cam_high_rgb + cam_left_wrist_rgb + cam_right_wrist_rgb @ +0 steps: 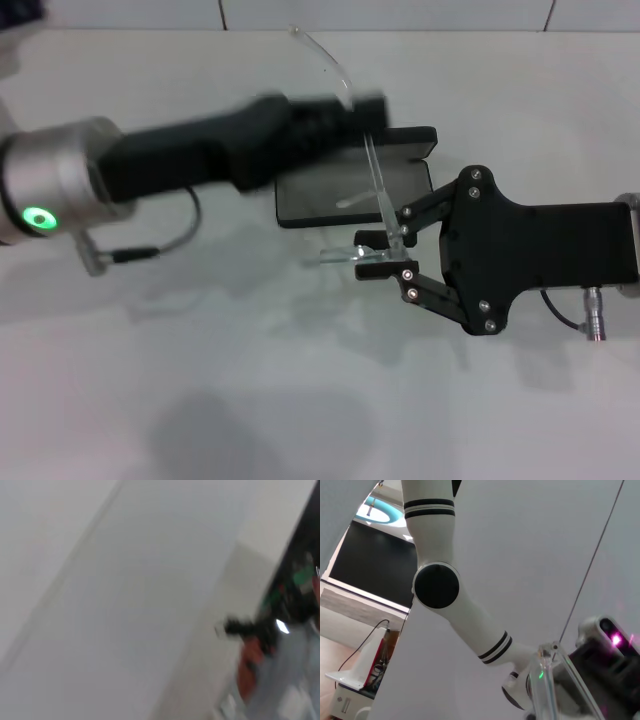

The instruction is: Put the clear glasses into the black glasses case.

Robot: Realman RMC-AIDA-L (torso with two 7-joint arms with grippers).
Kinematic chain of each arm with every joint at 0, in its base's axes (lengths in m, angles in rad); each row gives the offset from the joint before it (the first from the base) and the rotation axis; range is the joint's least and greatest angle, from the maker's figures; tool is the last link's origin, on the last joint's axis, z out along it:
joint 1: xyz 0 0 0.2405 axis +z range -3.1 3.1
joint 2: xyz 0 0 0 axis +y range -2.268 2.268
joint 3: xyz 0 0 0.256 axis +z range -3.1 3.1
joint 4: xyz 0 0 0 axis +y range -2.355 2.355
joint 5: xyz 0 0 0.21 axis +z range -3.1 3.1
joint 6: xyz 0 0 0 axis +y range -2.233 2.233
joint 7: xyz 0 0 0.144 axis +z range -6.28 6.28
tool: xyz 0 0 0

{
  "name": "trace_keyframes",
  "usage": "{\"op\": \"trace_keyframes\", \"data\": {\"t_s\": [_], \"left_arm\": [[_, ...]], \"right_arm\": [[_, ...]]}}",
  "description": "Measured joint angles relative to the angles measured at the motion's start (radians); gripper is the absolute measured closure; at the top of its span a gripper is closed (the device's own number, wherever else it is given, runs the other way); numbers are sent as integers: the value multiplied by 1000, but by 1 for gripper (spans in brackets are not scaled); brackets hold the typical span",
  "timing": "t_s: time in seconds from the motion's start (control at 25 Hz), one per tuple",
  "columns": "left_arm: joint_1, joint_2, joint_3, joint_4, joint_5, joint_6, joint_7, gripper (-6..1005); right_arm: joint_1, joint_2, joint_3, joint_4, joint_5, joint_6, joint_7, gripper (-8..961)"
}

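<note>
- Head view: the right pincer (378, 256) reaches in from the right over the white worktop (300, 400), its fingers clenched on the clear glasses (375, 215) at the folded front end of the frame. The glasses are held up off the worktop, just near of the black glasses case (330, 190); one long clear arm of the glasses rises away from the pincer, crosses over the case and curves off to the far side.
- The case lies open on the worktop at the middle, partly hidden by the left arm.
- The left pincer (350, 115) comes in from the left, blurred, hanging above the far edge of the case, close to the raised arm of the glasses. Whether its fingers are spread or closed I cannot tell.
- Left wrist view: only blurred pale surfaces and some dark, green and red shapes at one edge; no task thing can be made out.
- Right wrist view: looking upward, it shows a piece of the clear glasses (547, 680) close to the lens, the white left arm (450, 595) with black bands behind it, and a dark body with a pink light (615, 640) beside the glasses.
</note>
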Motion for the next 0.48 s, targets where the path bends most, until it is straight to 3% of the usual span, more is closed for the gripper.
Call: {"op": "trace_keyframes", "data": {"t_s": [0.2,0.32,0.48], "left_arm": [[54,-3,-127,0,-66,0,29,917],[82,-8,-215,-4,-71,-9,60,917],[89,-9,-229,-4,-46,-29,73,917]], "right_arm": [[-34,0,-7,-13,40,-41,-12,844],[-48,-2,-8,-17,97,-135,-24,844],[-49,-4,-7,-17,167,-267,-20,844]]}}
